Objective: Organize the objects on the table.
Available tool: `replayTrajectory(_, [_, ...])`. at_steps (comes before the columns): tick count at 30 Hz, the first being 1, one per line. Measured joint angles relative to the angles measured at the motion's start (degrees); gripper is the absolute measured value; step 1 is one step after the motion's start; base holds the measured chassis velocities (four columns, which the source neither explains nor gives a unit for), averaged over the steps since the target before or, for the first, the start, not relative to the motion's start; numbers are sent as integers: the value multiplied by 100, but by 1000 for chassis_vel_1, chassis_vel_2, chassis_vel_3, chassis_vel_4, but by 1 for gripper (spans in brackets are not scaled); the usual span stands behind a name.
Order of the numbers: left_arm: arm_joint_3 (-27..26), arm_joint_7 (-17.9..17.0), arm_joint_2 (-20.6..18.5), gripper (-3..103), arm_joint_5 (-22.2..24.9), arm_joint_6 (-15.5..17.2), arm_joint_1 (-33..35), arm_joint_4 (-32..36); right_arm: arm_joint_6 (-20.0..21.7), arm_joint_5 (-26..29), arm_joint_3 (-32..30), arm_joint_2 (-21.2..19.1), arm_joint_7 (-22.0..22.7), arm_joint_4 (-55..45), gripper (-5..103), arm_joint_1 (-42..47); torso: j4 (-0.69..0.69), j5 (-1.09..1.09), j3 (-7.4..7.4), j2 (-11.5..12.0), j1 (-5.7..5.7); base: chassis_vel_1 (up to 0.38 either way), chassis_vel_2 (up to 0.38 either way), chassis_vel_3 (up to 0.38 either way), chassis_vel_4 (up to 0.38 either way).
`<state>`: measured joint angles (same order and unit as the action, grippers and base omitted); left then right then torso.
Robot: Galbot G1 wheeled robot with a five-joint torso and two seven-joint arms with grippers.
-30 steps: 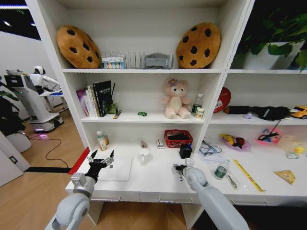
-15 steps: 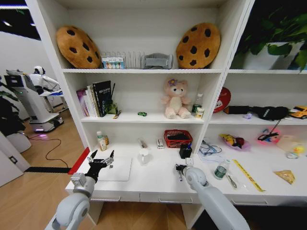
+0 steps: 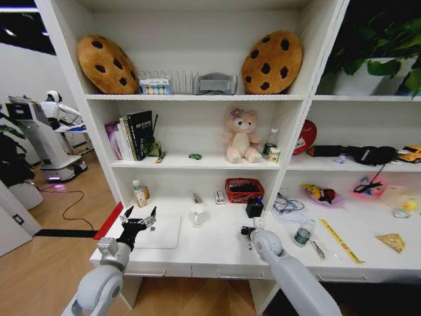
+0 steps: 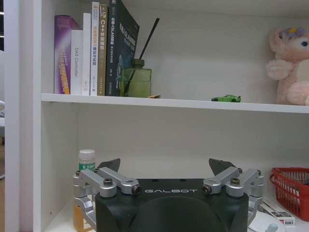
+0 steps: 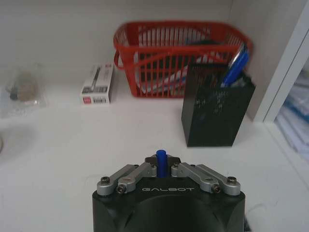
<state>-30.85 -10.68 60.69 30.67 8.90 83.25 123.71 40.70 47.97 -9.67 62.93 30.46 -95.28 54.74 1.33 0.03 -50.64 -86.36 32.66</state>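
One blue pen (image 5: 161,163) stands pinched in your right gripper (image 5: 161,170), just short of the black rectangular pen cup (image 5: 217,112); a tilt could snag its rim. Your left gripper (image 4: 164,169) hovers wide open over the laptop (image 3: 160,232).

A robotics lab staged as a home study: white shelving (image 3: 197,97) with books (image 3: 131,135), while another robot (image 3: 49,135) stands far left.

Head cam: high, looks fwd/down at table (image 3: 217,253) and shelving. L wrist cam: level, faces shelves. R wrist cam: close, low. Shared w/ head: red basket (image 5: 178,58).
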Motion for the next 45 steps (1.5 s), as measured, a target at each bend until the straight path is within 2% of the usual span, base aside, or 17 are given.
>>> replayTrajectory(1, [0,0,0,100,0,0,0,-1,-202,-210,-69,-32,-101,-118,8,12,0,-2,0,0,0,0,0,0,0])
replayTrajectory(2, [0,0,0,100,0,0,0,-1,-202,-210,-69,-32,-101,-118,8,12,0,-2,0,0,0,0,0,0,0])
replayTrajectory(4, [0,0,0,100,0,0,0,0,-859,-1013,-161,-105,-573,-229,8,15,0,-3,0,0,0,0,0,0,0])
replayTrajectory(5, [0,0,0,100,0,0,0,-1,-1345,-1513,-182,-136,-907,-189,8,-7,1,-3,0,0,0,0,0,0,0])
replayTrajectory(6, [0,0,0,100,0,0,0,-1,-1345,-1513,-182,-136,-907,-189,8,-7,1,-3,0,0,0,0,0,0,0])
replayTrajectory(7, [0,0,0,100,0,0,0,0,-1890,-1951,-216,-150,-1276,-69,8,-59,1,-3,1,0,0,0,0,0,0])
replayTrajectory(8, [0,0,0,100,0,0,0,-1,-2751,-2474,-228,-127,-1634,217,8,-166,0,-3,0,0,0,0,0,0,0])
replayTrajectory(9, [0,0,0,100,0,0,0,-1,-2751,-2474,-228,-127,-1634,217,8,-166,0,-3,0,0,0,0,0,0,0])
replayTrajectory(11, [0,0,0,100,0,0,0,-1,-4081,-3237,-293,-45,-2087,692,8,-328,0,-3,1,0,0,0,0,0,0])
replayTrajectory(12, [0,0,0,100,0,0,0,-1,-4081,-3237,-293,-45,-2087,692,8,-328,0,-3,1,0,0,0,0,0,0])
replayTrajectory(15, [0,0,0,100,0,0,0,0,-5049,-3769,-372,119,-2250,1262,8,-636,1,-2,1,0,0,0,0,0,0])
replayTrajectory(18, [0,0,0,100,0,0,0,-1,-5324,-3909,-429,235,-2263,1561,8,-897,0,-2,1,0,0,0,0,0,0])
replayTrajectory(21, [0,0,0,100,0,0,0,-1,-5386,-3886,-473,325,-2286,1847,8,-1204,-1,-3,1,0,0,0,0,0,0])
replayTrajectory(29, [0,0,0,100,0,0,0,-1,-5290,-3534,-478,478,-2347,2629,8,-1633,1,-3,1,0,0,0,0,0,0])
replayTrajectory(39, [0,0,0,100,0,0,0,-1,-5264,-3535,-479,621,-2365,3118,8,-1710,0,-3,1,-1,0,0,0,0,0])
replayTrajectory(42, [0,0,0,100,0,0,0,-1,-5474,-3668,-501,679,-2502,3419,8,-1801,0,-3,1,-1,0,0,0,0,0])
replayTrajectory(45, [0,0,0,100,0,0,0,-1,-5994,-3867,-590,766,-2810,3823,8,-1905,0,-3,1,0,0,0,0,0,0])
